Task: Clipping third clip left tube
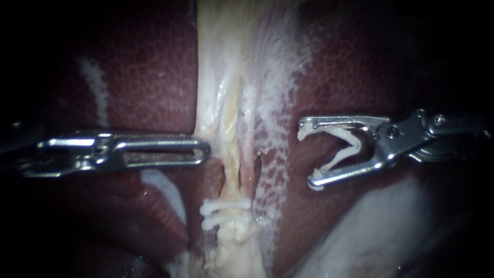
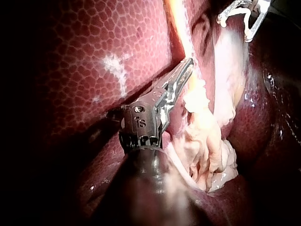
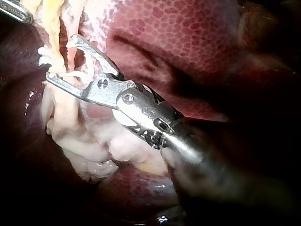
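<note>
White clip sits in the right instrument's spread pincer.
Tube looks soft, slick: bite squarely beside its two clips; left instrument's pincer pressed together.

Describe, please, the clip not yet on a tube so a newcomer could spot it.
Find the pale band running down the dark red liver. Right of it, the right instrument holds a white clip in its jaws. Unlike the two clips shut across the band lower down, it gapes open.
</note>
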Controlling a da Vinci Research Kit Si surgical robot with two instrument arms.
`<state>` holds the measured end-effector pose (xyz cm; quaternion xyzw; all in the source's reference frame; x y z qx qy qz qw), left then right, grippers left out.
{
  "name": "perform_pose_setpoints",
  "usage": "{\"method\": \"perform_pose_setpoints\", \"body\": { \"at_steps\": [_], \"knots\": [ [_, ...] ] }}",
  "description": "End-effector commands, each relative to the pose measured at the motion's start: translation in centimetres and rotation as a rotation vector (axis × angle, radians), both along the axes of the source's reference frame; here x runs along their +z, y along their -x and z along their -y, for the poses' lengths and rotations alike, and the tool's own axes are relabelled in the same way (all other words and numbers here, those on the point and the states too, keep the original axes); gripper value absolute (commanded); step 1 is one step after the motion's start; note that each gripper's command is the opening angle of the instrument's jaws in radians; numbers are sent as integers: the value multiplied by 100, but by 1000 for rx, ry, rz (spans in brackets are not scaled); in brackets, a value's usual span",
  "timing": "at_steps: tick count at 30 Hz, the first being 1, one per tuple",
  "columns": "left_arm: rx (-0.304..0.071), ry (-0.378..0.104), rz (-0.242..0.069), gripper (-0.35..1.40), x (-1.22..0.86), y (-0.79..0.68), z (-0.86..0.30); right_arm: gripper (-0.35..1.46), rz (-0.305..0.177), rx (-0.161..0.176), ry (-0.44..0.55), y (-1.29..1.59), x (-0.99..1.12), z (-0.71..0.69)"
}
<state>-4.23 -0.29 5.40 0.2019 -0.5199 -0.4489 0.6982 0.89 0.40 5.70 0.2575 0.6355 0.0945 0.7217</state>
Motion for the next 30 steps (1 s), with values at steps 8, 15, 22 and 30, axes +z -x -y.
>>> {"method": "perform_pose_setpoints", "body": {
  "at_steps": [8, 15, 22, 30],
  "knots": [
    [3, -7, 4, -35, -10, -7, -7, 60, 3, 4, 13, -10, 15, 13],
    [-10, -16, 11, -35, -38, -29, -21, 60, 7, -1, -12, -46, 52, 47],
    [-30, -17, 23, -35, -62, -40, -24, 60, 6, -10, -35, -83, 79, 69],
    [-29, -12, 21, -35, -68, -39, -22, 60, 4, -12, -41, -113, 90, 66]
  ]
}}
